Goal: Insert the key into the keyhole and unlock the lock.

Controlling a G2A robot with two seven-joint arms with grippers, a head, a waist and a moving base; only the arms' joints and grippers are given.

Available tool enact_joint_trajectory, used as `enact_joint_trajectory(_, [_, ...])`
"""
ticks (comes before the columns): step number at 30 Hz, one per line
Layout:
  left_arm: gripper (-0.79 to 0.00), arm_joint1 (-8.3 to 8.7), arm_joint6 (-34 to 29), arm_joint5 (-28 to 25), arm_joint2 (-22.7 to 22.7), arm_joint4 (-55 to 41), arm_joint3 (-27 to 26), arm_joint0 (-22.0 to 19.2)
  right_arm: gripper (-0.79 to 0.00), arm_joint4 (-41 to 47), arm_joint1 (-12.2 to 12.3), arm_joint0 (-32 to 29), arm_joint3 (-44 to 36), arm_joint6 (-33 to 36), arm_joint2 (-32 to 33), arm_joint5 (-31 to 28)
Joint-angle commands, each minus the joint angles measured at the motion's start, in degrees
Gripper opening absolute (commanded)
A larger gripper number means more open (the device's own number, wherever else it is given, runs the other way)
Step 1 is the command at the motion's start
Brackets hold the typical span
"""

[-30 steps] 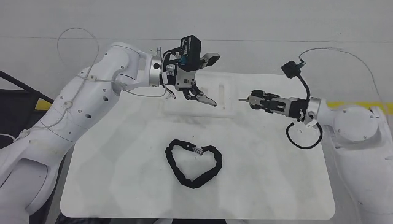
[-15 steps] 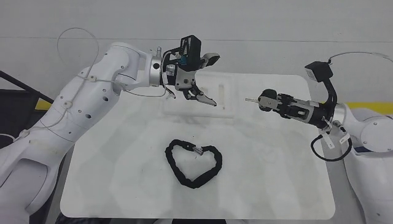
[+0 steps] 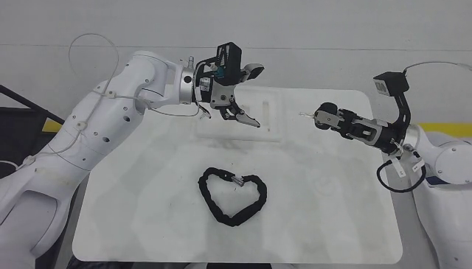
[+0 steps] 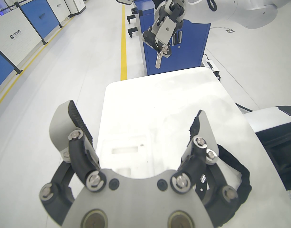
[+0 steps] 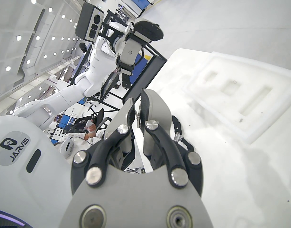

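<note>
Left claw (image 3: pixel 254 94): spread wide with nothing between its fingers. It hangs above the far part of the table, over the foam tray's left half, and in the top view it covers part of that tray.
Foam tray (image 3: pixel 274 133): a white block with shallow rectangular recesses, lying at the back of the table (image 3: pixel 332 217). It sits between the two claws, and the left wrist view shows it just beneath the open fingers (image 4: pixel 75 117).
Lock (image 3: pixel 232 195): a black fabric-covered chain laid in a heart-shaped loop on the table's middle, nearer the robot than the tray. Its small metal ends meet at the dip of the heart. Whether the keyhole faces up cannot be told.
Key (image 3: pixel 304 114): silver, with its blade sticking out of the right claw and pointing toward the tray. It is in the air just beside the tray's right edge and well apart from the lock.
Right claw (image 3: pixel 318 114): pinched narrow on the key's head, held above the table's right side.
</note>
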Motion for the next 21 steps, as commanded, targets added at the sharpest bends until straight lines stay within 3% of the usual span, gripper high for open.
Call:
enact_joint_trajectory(1, [0.0,0.0,0.0,0.0,0.0,0.0,0.0,0.0,-0.785,0.0,0.0,0.0,0.0,0.0,0.0,0.0])
enact_joint_trajectory(7, [0.0,0.0,0.0,0.0,0.0,0.0,0.0,0.0,-0.785,0.0,0.0,0.0,0.0,0.0,0.0,0.0])
enact_joint_trajectory(14, [0.0,0.49,0.08,2.74,-1.38,3.13,-0.95,5.47,-0.785,0.0,0.0,0.0,0.0,0.0,0.0,0.0])
enact_joint_trajectory(21, [0.0,0.7,-2.52,2.24,-1.12,7.29,0.41,10.03,-0.785,0.0,0.0,0.0,0.0,0.0,0.0,0.0])
